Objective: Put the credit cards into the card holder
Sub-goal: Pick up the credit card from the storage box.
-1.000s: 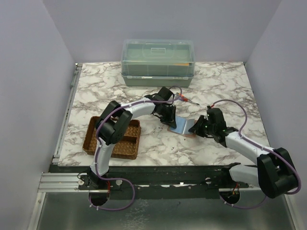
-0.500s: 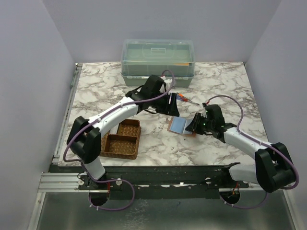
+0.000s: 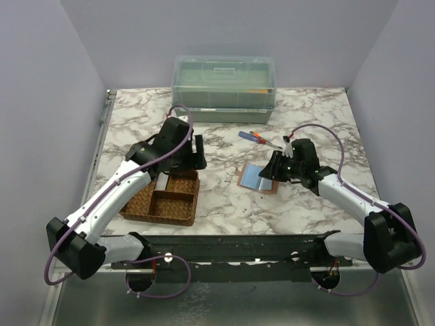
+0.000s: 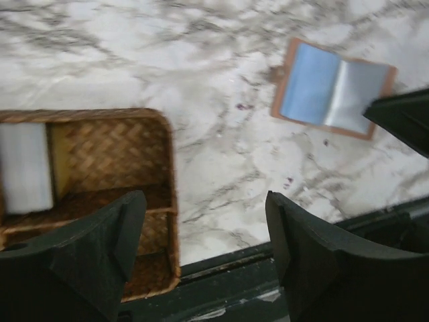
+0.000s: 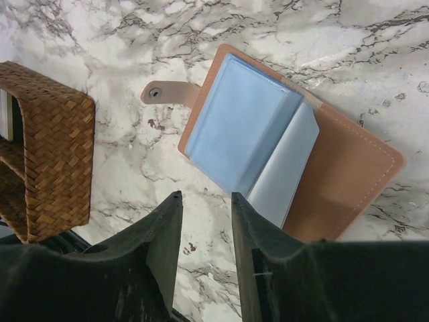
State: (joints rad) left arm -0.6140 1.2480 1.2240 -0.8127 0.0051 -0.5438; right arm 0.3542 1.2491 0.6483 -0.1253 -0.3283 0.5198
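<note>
Jaws of the left gripper (image 4: 204, 208) stand wide and empty above the brown woven divided tray (image 4: 169, 168), where a white card (image 4: 25, 168) and a tan-gold card (image 4: 58, 161) wait. The right gripper (image 5: 206, 201), parted and empty, hovers over the open pinkish-tan leather card holder (image 5: 348, 174) on the marble table (image 5: 402, 40). A light blue card (image 5: 234, 127) looks seated inside.

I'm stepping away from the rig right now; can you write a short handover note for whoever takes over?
Left gripper: open, empty, over the edge of the woven tray.
Right gripper: open, empty, at the edge of the card holder.
The card holder lies open on the table; the light blue card lies in it, seating unclear.
Left to do: the white card and tan card, in a tray compartment, go into the card holder.
</note>
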